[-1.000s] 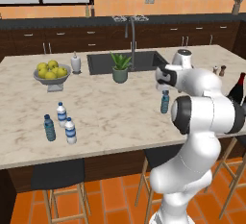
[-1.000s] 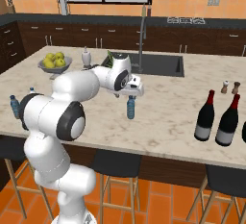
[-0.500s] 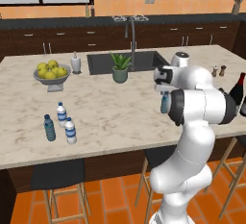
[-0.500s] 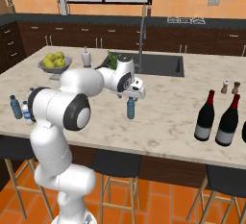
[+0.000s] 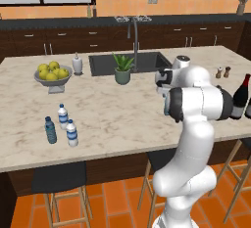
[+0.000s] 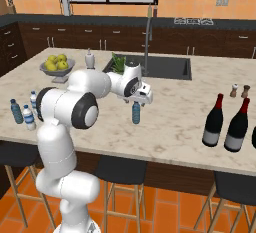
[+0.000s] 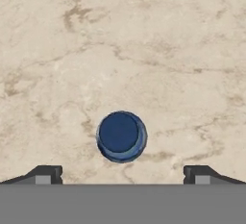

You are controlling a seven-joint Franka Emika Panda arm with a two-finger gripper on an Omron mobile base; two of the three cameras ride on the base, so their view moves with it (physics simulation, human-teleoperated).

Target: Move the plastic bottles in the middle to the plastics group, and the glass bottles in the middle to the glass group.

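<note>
Since a second ago the arm's elbow is folding in closer over the base, while the gripper is moving over and down toward the blue-tinted bottle in the middle of the island counter. In the hand view the blue-tinted bottle's cap is sitting squarely between the two fingertips, which are standing as wide apart as they go, with nothing held between them. The bottle is standing upright on the marble, near the front edge and in front of the sink. The step in hand looks like the approach for picking up this plastic bottle (the wrist seems already centred over the cap). The next move probably calls for a straight descent until the fingers are flanking the body, then a closing, a lift and a long carry to the left. There the plastics group is waiting, three small water bottles close together near the fruit bowl. Far to the right, the glass group of dark wine bottles is standing well apart from all this.
</note>
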